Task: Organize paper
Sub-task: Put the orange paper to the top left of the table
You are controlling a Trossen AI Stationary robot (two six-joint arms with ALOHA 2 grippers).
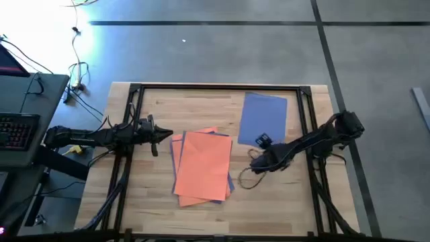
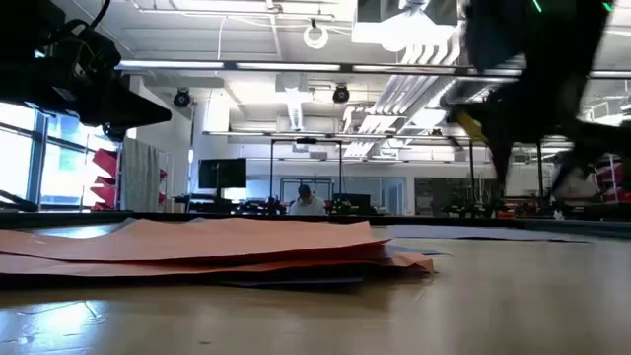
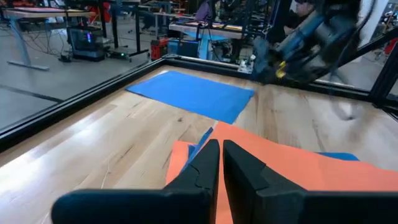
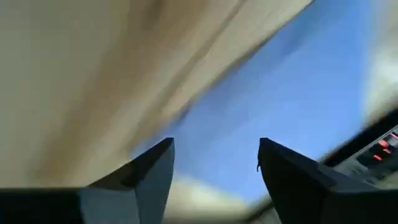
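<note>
A loose pile of paper (image 1: 201, 165) lies flat on the middle of the wooden table: orange sheets on top, with blue edges (image 3: 200, 138) showing beneath. The low view shows the same pile (image 2: 217, 251) with its edges slightly wavy. A single blue sheet (image 1: 263, 115) lies flat at the far right, and it also shows in the left wrist view (image 3: 193, 92) and the right wrist view (image 4: 292, 106). My left gripper (image 1: 163, 136) is shut and hovers over the pile's left edge (image 3: 221, 163). My right gripper (image 1: 255, 163) is open (image 4: 214, 165), above the table by the blue sheet's near edge.
Dark frame rails (image 1: 134, 94) run along the table's left, far and right sides. A loose cable loop (image 1: 247, 180) hangs by my right gripper. A desk with a keyboard (image 1: 17, 128) stands off the left edge. A person (image 2: 306, 202) sits far off in the room.
</note>
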